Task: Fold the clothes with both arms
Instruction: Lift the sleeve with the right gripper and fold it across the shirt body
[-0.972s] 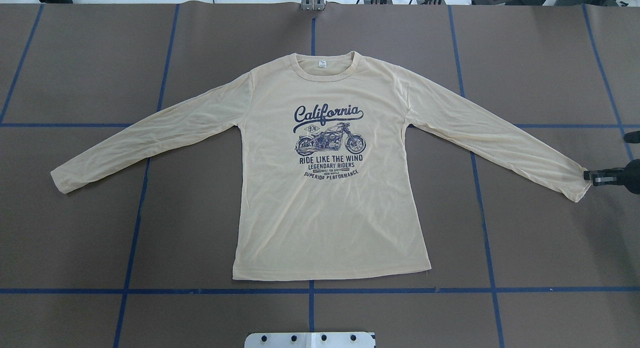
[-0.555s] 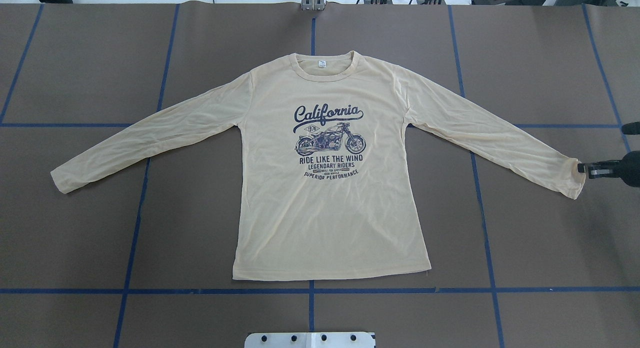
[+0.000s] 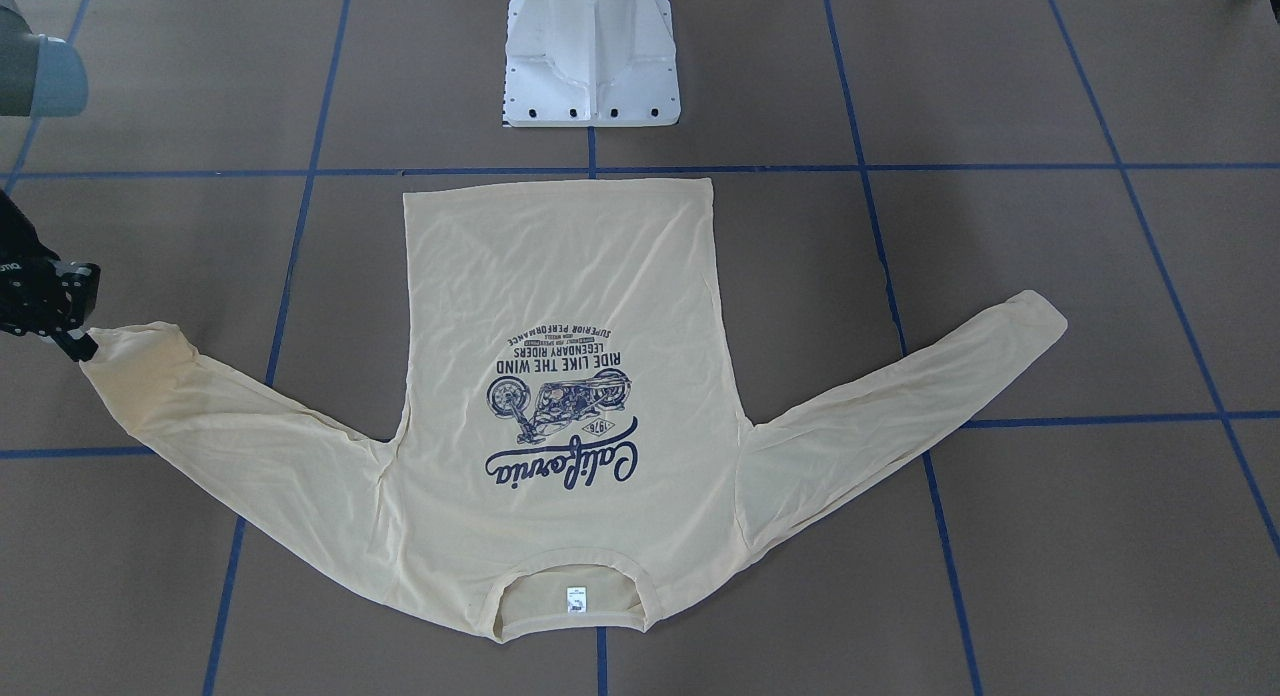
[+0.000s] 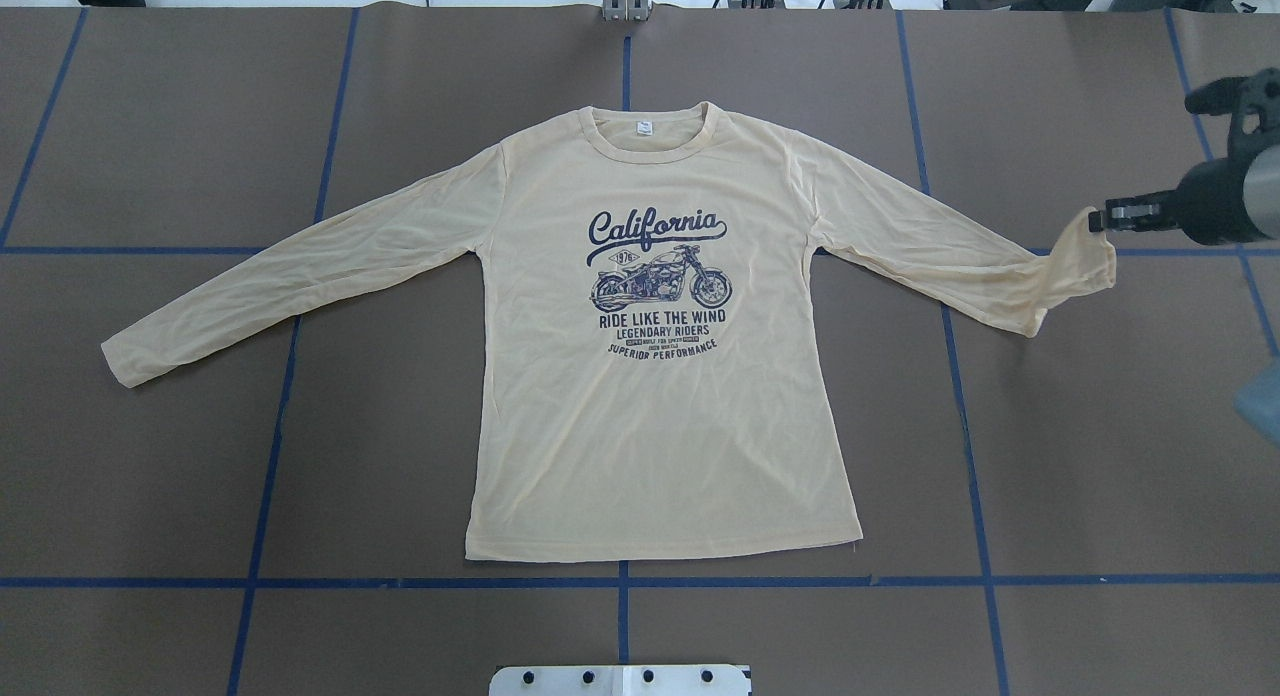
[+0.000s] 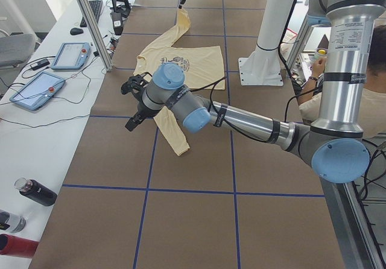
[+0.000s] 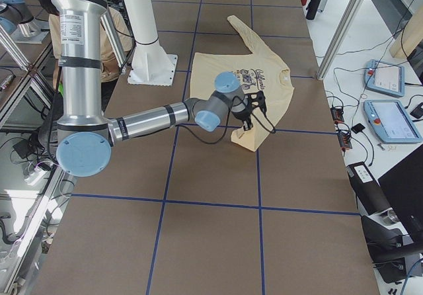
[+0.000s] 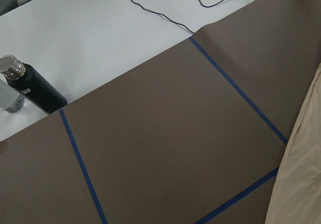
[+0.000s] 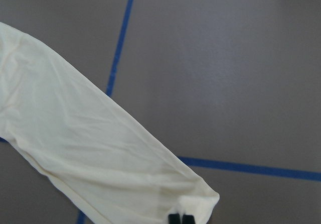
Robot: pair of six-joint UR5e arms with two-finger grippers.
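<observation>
In the front-facing view the shirt (image 3: 560,276) lies print-up on the brown table (image 3: 1000,576), its collar toward 6 o'clock and its hem toward the white pedestal (image 3: 592,66) at 12. At 9 o'clock the right gripper (image 3: 75,344) is clamped on one sleeve cuff (image 3: 110,351).

From overhead, the shirt's body is flat at centre with the collar at 12. At 2 o'clock the right gripper pinches the cuff, which is raised with the sleeve end bent back. The other sleeve lies flat toward 8 o'clock.

In the left side view the left gripper (image 5: 132,123) hangs near the nearer sleeve; I cannot tell whether its jaws are open or closed.

In the right side view the held sleeve drapes from the right gripper.

The left wrist view shows blue tape lines (image 7: 80,163), shirt fabric at 4 o'clock and a black bottle (image 7: 32,91) at 9.

In the right wrist view the fingertips meet on the cuff at 6 o'clock.
</observation>
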